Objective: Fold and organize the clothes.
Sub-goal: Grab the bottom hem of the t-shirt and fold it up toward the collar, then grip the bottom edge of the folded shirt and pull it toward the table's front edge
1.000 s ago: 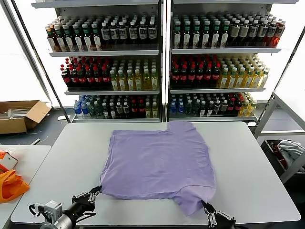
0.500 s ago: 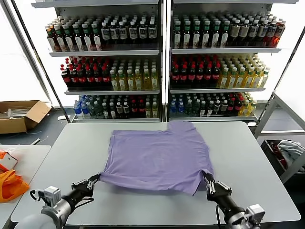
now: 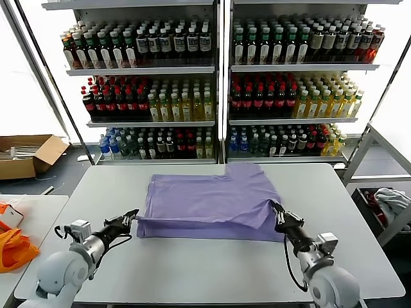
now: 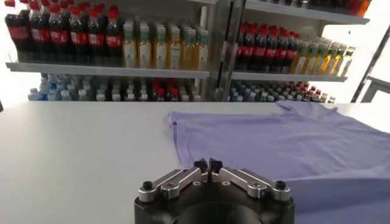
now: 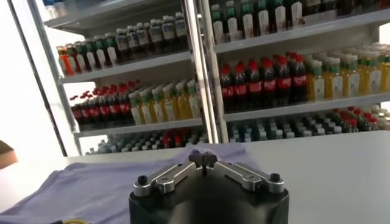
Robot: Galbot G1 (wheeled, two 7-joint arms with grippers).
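A plain lavender T-shirt lies on the grey table, one sleeve pointing toward the shelves. Its near hem is raised off the table and stretched between my two grippers. My left gripper is shut on the hem's left corner. My right gripper is shut on the right corner. In the left wrist view the left gripper has its tips together, and the T-shirt spreads beyond them. The right wrist view shows the right gripper closed, with the T-shirt in front of it.
Shelves of bottles stand behind the table. A cardboard box sits on the floor at far left. An orange fabric item lies on a side table at left. A white-grey cloth bundle rests in a rack at right.
Both grippers have moved from the table's front edge toward the shelves, carrying the near hem up and over. The shirt's visible outline has become shorter front to back.
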